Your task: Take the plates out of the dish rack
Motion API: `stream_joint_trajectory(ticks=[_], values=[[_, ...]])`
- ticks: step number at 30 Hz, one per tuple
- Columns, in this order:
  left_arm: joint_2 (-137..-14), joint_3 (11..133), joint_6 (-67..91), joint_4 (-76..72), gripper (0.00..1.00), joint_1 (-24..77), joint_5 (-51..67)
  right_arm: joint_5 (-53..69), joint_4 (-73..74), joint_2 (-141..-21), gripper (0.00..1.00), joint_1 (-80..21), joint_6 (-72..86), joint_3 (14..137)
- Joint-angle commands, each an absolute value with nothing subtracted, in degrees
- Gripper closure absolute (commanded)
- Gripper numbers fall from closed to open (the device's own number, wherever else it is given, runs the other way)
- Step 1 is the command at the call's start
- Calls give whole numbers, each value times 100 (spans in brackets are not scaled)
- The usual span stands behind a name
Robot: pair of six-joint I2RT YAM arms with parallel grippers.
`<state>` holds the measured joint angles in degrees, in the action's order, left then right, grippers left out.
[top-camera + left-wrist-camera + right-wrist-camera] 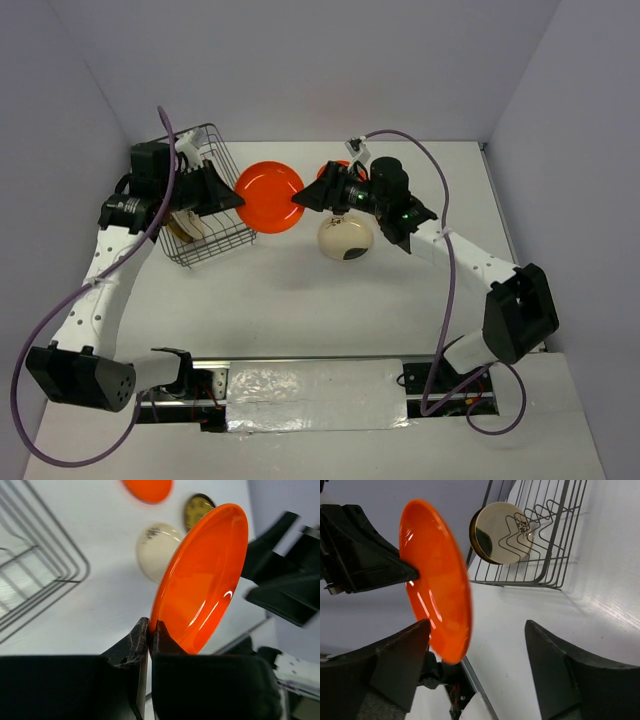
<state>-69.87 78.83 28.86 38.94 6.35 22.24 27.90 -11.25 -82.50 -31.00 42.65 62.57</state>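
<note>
Nearest on the white bench (300, 310), right of its middle, a cream plate (346, 237) with a dark blotch lay flat. Just beyond it an orange plate (268, 197) hung above the middle of the bench, face up, slightly tilted and clear of the surface. The left tool (149, 628) was clenched on that plate's rim, its two fingers pinching the edge on the side facing the bench's left edge. The right tool (476, 630) stood released, its jaws wide apart on either side of the plate's opposite rim, with a clear gap on one side. Toward the left edge sat the dish rack (220, 245), with a pale plate (501, 532) with a dark rim standing upright among its wires. Farther back, a second orange plate (339, 166) lay partly hidden behind the right arm. A yellow plate (198, 510) with a dark pattern lay just beside the cream one.
</note>
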Motion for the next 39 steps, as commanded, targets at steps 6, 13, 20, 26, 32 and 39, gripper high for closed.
stream_joint_trajectory(ticks=[6,13,20,26,32,39], values=[[-6952,7427,3366,2601,90,650,3807,3015,-1793,-8561,96,-3208,4491,6363],[-7031,8200,2919,4516,0,659,-251,1724,-792,-8708,100,-2463,4982,6311],[-6653,8253,2497,4851,0,650,-1072,2011,-958,-10454,100,-1240,4650,7135],[-6645,8192,2206,5001,0,650,-1336,2803,-967,-11627,100,-747,4219,8479],[-6609,7832,2285,4799,1,650,-1222,2839,-2,-12628,95,-703,4096,9848],[-6732,7716,2338,4693,1,642,-1327,2637,949,-13237,83,-694,3841,10503]])
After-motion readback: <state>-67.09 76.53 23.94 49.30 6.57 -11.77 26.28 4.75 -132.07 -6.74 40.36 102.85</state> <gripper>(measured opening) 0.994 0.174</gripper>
